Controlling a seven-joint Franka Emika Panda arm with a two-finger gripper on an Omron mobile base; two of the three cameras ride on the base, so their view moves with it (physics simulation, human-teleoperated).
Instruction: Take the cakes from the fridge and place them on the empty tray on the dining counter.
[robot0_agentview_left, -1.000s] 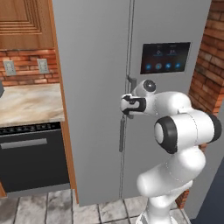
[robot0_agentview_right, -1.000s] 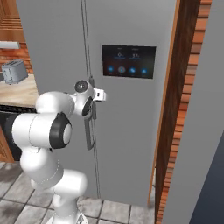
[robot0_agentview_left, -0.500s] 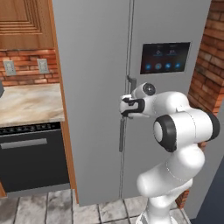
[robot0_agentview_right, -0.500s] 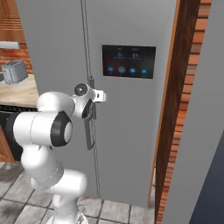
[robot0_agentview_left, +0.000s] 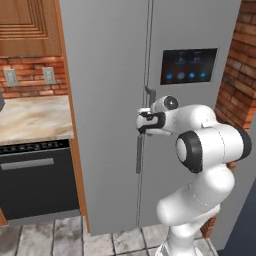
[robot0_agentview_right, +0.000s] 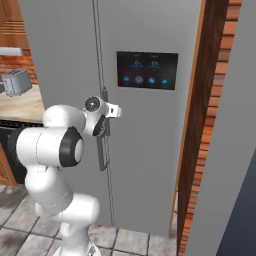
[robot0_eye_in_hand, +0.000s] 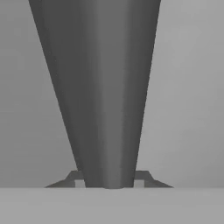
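Clamping a door handle (robot0_eye_in_hand: 107, 87): gripper (robot0_agentview_left: 140, 121), jaws closed tight on the dark grey vertical bar, one fingertip (robot0_eye_in_hand: 70, 178) showing on each side of it in the hand view. Handle: mounted on the fridge (robot0_agentview_left: 110, 75), just right of the seam between its two doors; a second, like handle (robot0_agentview_right: 106, 102) sits on the left-hand door. Fridge: tall, plain grey, both doors shut. Dispenser panel (robot0_agentview_left: 188, 65): black, blue icons, on the right door, above handle height. Worktop (robot0_agentview_left: 30, 117): marble, left of the fridge, over a black oven (robot0_agentview_left: 35, 177). Toaster (robot0_agentview_right: 16, 81): grey, on that worktop. Brick wall (robot0_agentview_left: 235, 75): right of the fridge.
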